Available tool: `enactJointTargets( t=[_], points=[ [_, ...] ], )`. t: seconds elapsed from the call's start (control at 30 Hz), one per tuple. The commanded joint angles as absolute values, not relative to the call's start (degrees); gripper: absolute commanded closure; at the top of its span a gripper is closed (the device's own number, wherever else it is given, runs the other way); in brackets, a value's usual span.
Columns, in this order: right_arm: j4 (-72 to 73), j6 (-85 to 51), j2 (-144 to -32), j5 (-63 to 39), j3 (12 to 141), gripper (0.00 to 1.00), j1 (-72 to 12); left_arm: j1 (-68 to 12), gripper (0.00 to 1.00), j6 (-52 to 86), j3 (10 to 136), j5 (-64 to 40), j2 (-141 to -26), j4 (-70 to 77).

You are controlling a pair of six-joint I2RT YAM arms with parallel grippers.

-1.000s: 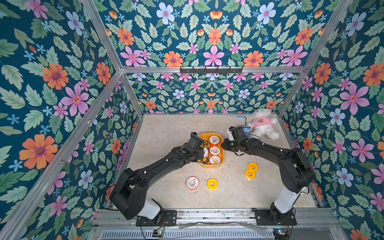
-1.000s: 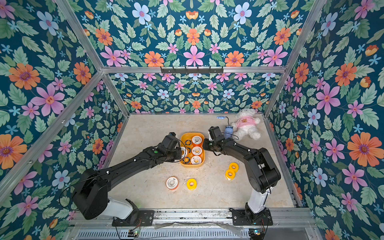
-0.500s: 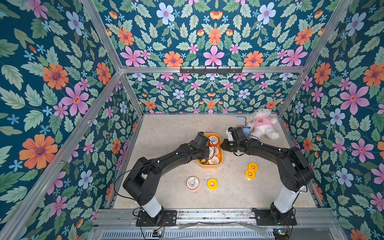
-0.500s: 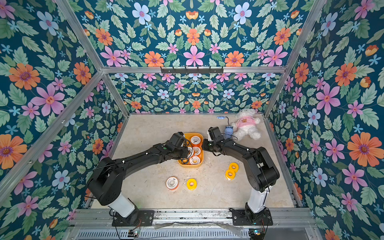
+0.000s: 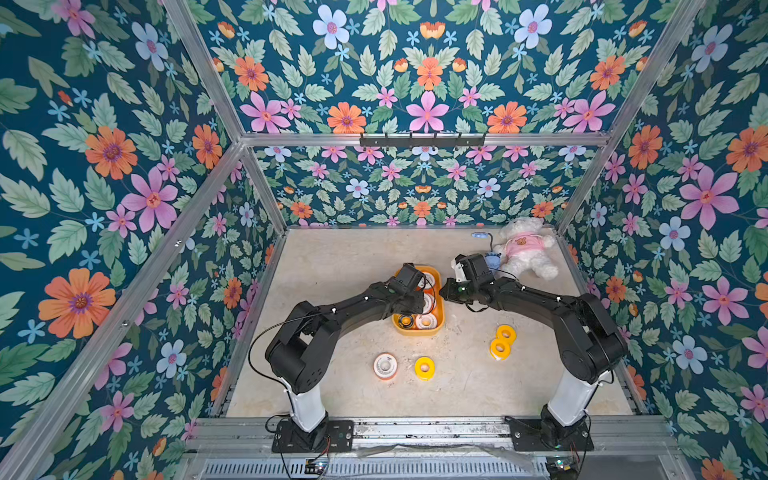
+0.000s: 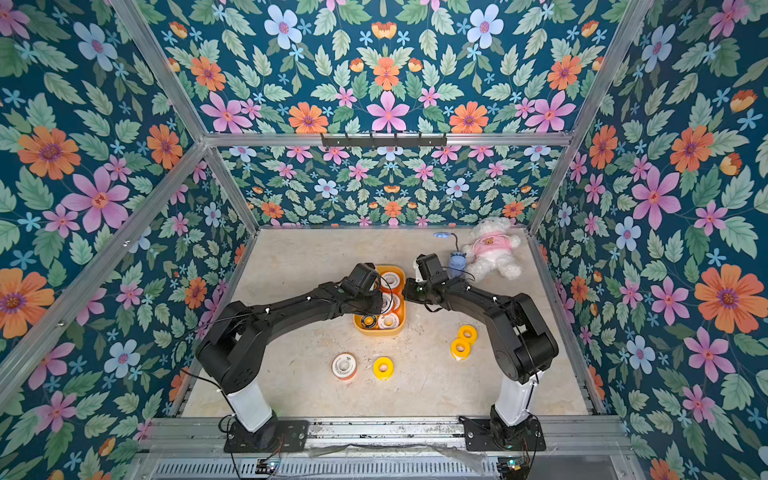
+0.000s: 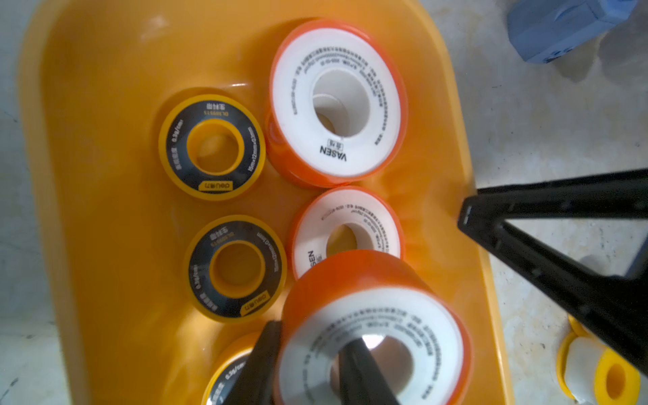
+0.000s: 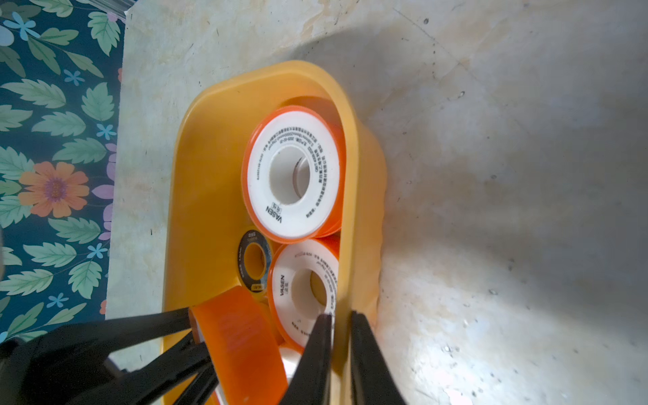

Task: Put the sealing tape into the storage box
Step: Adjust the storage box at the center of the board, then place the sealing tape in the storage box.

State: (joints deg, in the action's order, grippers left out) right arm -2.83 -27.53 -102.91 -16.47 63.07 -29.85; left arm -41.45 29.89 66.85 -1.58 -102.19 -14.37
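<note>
While the left gripper (image 7: 312,336) hangs over the box (image 7: 87,175), its jaws stand narrow on one roll. One finger passes through the white core and the other presses on the outside of the rim. This held roll (image 7: 368,308) has a white face with fine black print and a broad orange rim. It is tilted above the row of the box nearer the right arm, and whether it touches the roll beneath cannot be told.

The right gripper (image 8: 341,317) is clamped on the box's wall, with one finger inside the rim and one outside.

The box is a shallow yellow-orange tray with rounded corners and stands on the table (image 5: 353,270) between the two wrists. Its near rim shows in both top views (image 5: 415,332) (image 6: 378,330).

Inside the box, at least three white rolls (image 7: 336,101) (image 7: 347,228) lie flat, each orange-rimmed, with "VASEN" to be read on two. Beside them lie the black rings (image 7: 212,147) (image 7: 236,268), which are smaller, with yellow edges, yellow cores and pale lettering. A third ring (image 7: 228,371) is half hidden by a finger.

Four rolls lie outside the box, towards the arm bases. A loose white roll (image 5: 385,365) (image 6: 344,365) lies just beside a yellow roll (image 5: 424,368) (image 6: 383,368). A yellow pair (image 5: 505,333) (image 5: 500,348) lies touching near the right arm.

A blue gadget (image 5: 492,262) and a plush bear (image 5: 523,251) lie in the far corner.
</note>
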Motion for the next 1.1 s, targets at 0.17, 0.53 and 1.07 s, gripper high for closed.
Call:
enactJointTargets(
  t=[0.17,0.53,1.07],
  points=[
    [-1.3,-27.8,-103.4,-17.8,63.0,0.83,-30.0,-41.5,0.76,28.6,70.1,-1.2,-105.1,-14.7],
    [-1.9,-27.3,-103.4,-17.6,63.3,0.82,-29.9,-41.5,0.75,27.6,73.7,1.3,-107.7,-17.6],
    [-2.6,-26.9,-103.5,-17.3,63.6,0.82,-30.0,-41.5,0.69,27.3,75.3,0.4,-109.7,-17.7]
  ],
)
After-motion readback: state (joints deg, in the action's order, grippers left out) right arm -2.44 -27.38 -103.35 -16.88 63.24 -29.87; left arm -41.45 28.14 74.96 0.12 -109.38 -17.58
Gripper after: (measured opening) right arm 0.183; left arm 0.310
